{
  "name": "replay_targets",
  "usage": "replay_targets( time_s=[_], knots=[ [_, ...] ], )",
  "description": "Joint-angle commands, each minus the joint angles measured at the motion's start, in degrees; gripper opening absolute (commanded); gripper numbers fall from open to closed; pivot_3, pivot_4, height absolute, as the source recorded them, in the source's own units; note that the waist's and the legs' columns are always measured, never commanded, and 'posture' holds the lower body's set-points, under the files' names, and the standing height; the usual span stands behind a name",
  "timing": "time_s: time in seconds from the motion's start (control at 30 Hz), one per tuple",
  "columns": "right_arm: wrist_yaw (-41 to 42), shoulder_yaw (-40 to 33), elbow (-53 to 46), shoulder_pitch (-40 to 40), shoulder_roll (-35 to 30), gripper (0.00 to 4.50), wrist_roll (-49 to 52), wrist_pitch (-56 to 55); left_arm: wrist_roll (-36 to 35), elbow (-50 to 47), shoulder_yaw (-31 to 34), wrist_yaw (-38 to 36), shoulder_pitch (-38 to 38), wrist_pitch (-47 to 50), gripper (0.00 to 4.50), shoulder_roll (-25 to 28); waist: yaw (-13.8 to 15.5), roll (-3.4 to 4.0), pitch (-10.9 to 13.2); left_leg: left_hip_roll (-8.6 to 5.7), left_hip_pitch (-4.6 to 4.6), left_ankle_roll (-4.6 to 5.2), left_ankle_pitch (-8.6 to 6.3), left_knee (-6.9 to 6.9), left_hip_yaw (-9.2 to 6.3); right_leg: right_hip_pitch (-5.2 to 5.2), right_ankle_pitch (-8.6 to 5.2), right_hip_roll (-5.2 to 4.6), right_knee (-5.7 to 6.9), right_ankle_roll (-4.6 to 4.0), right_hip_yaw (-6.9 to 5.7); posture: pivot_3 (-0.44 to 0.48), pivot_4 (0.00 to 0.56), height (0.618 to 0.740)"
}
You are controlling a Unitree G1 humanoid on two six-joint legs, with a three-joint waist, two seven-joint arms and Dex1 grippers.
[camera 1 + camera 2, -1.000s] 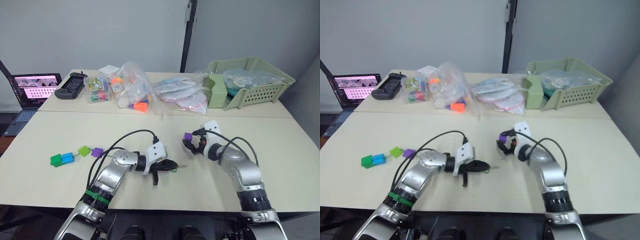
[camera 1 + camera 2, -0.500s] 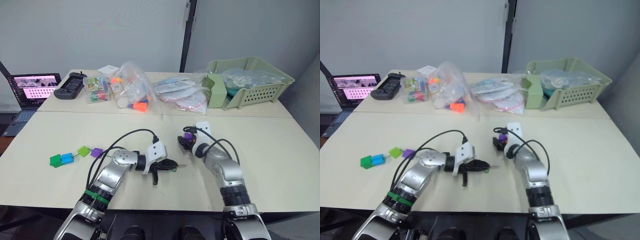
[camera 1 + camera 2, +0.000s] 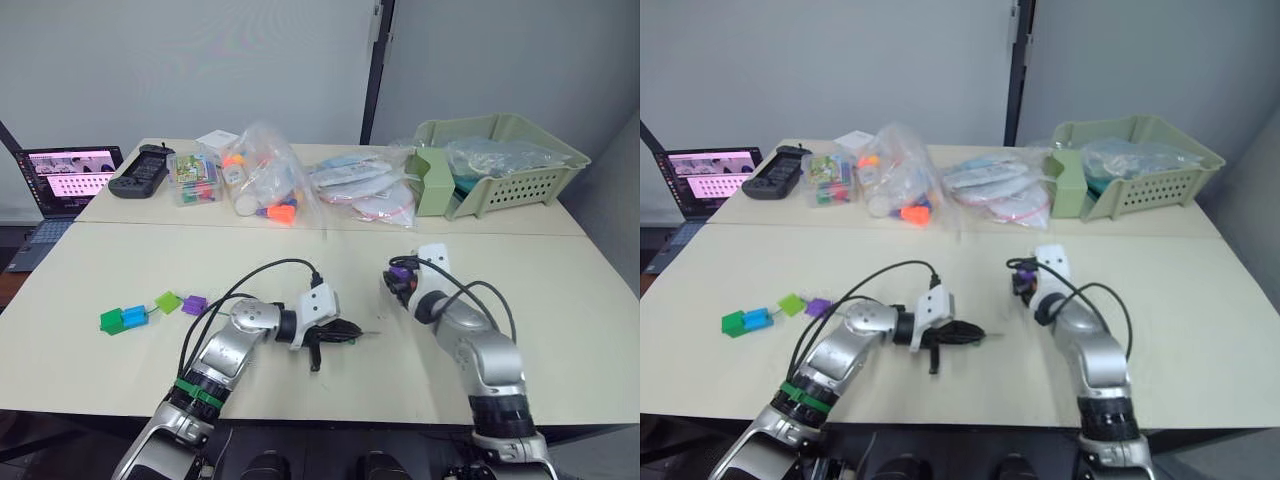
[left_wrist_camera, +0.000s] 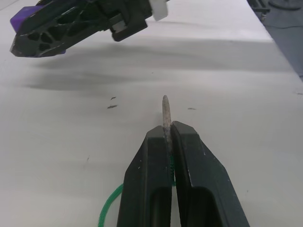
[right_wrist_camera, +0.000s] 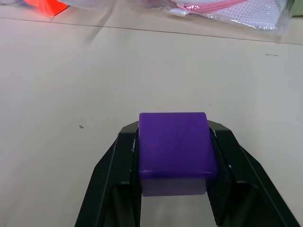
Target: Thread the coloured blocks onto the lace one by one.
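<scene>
- Two grippers work low over the near half of the table [image 3: 560,300], well back from its front edge.
- Left gripper [image 4: 167,128]: fingers pinched tight on the lace [image 4: 165,113]. Pale stiff tip sticks out past the fingertips; green cord loops back beneath them on the tabletop.
- Right gripper [image 5: 174,142]: clamped on a purple block [image 5: 173,149], held just above the table surface.
- Tip vs. block: apart, not touching. Left wrist view shows the purple block ahead of the tip and off to one side, raised higher.
- Four blocks [image 3: 150,310] lie in a row to the robot's left: dark green, blue, lime, purple.
- Far half: laptop [image 3: 65,185] at far left, clear bags with orange pieces [image 3: 265,180], flat packets [image 3: 365,190], pale green basket [image 3: 500,165] at far right. Nothing lies between the two grippers.
</scene>
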Motion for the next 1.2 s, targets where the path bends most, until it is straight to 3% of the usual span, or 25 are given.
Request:
replay_targets(
  time_s=[0.03, 0.33, 0.53, 0.6, 0.77, 0.83, 0.97, 1.07, 1.2],
  knots=[
    [-0.7, -2.0, -8.6, 3.1, -0.5, 1.2, 2.0, 3.8, -0.8, 0.2, -0.3, -1.0, -1.3, -2.1, 0.0, -0.8, 0.0, 0.0, 0.0, 0.0, -0.01, 0.0, 0.0, 0.0, 0.0, -0.01, 0.0, 0.0, -0.03, 0.0, 0.0, 0.0, 0.15, 0.734],
    [-5.1, -2.9, -28.4, 20.0, 2.7, 1.2, 3.6, 13.3, -0.6, 4.8, -1.7, -4.2, -3.7, -4.8, 0.0, -2.7, 0.0, 0.0, 0.0, 0.0, -0.02, 0.0, 0.0, 0.01, 0.01, 0.01, -0.02, 0.0, -0.09, 0.02, 0.01, 0.0, 0.15, 0.734],
    [-7.1, -2.7, -32.6, 25.0, 3.8, 1.2, 3.3, 14.5, -0.4, 6.6, -2.0, -4.9, -4.5, -5.9, 0.0, -3.3, 0.0, 0.0, 0.0, 0.02, 0.0, 0.0, 0.01, 0.03, 0.01, 0.05, -0.04, 0.02, -0.15, 0.04, 0.01, 0.0, 0.15, 0.734],
    [-7.5, -3.1, -32.3, 25.0, 4.5, 2.25, 3.6, 14.1, -0.3, 6.9, -2.1, -5.0, -4.7, -6.0, 0.0, -3.6, 0.0, 0.0, 0.0, 0.02, -0.01, 0.0, 0.01, 0.03, 0.02, 0.04, -0.04, 0.03, -0.15, 0.04, 0.01, 0.0, 0.15, 0.734],
    [-6.8, -4.4, -32.7, 24.0, 3.9, 3.94, 4.6, 14.9, 0.0, 7.4, -2.0, -5.2, -4.9, -6.2, 0.0, -4.1, 0.1, 0.0, 0.0, 0.02, -0.01, -0.01, 0.01, 0.03, 0.01, 0.05, -0.04, 0.04, -0.16, 0.04, 0.01, 0.0, 0.15, 0.734],
    [-3.7, -7.7, -34.2, 23.2, 1.4, 4.48, 7.8, 17.7, 0.0, 7.7, -1.9, -5.1, -5.0, -6.4, 0.0, -4.1, 0.2, 0.0, 0.0, 0.02, -0.01, -0.01, 0.01, 0.04, 0.01, 0.06, -0.04, 0.03, -0.16, 0.04, 0.01, 0.0, 0.15, 0.734],
    [3.2, -16.8, -35.2, 19.9, -3.9, 4.48, 16.6, 22.7, 0.0, 7.7, -1.7, -4.8, -4.7, -6.7, 0.0, -4.1, 0.1, 0.0, 0.0, 0.02, -0.02, -0.01, 0.01, 0.05, 0.01, 0.08, -0.05, 0.02, -0.21, 0.05, 0.02, 0.0, 0.15, 0.734],
    [15.6, -23.7, -30.9, 16.1, -15.9, 4.48, 25.8, 25.3, -0.2, 7.6, -1.7, -4.6, -4.5, -6.8, 0.0, -4.4, 0.2, 0.02, 0.0, 0.01, -0.02, 0.0, 0.01, 0.06, 0.01, 0.11, -0.05, 0.02, -0.24, 0.05, 0.03, 0.0, 0.15, 0.734],
    [29.6, -22.2, -27.3, 16.7, -30.5, 4.48, 29.1, 21.4, -0.1, 7.4, -1.8, -4.3, -4.4, -6.8, 0.0, -4.8, 0.2, 0.03, 0.0, 0.02, -0.02, 0.0, 0.0, 0.05, 0.0, 0.21, -0.06, 0.07, -0.38, 0.06, 0.0, 0.0, 0.15, 0.734]
  ],
)
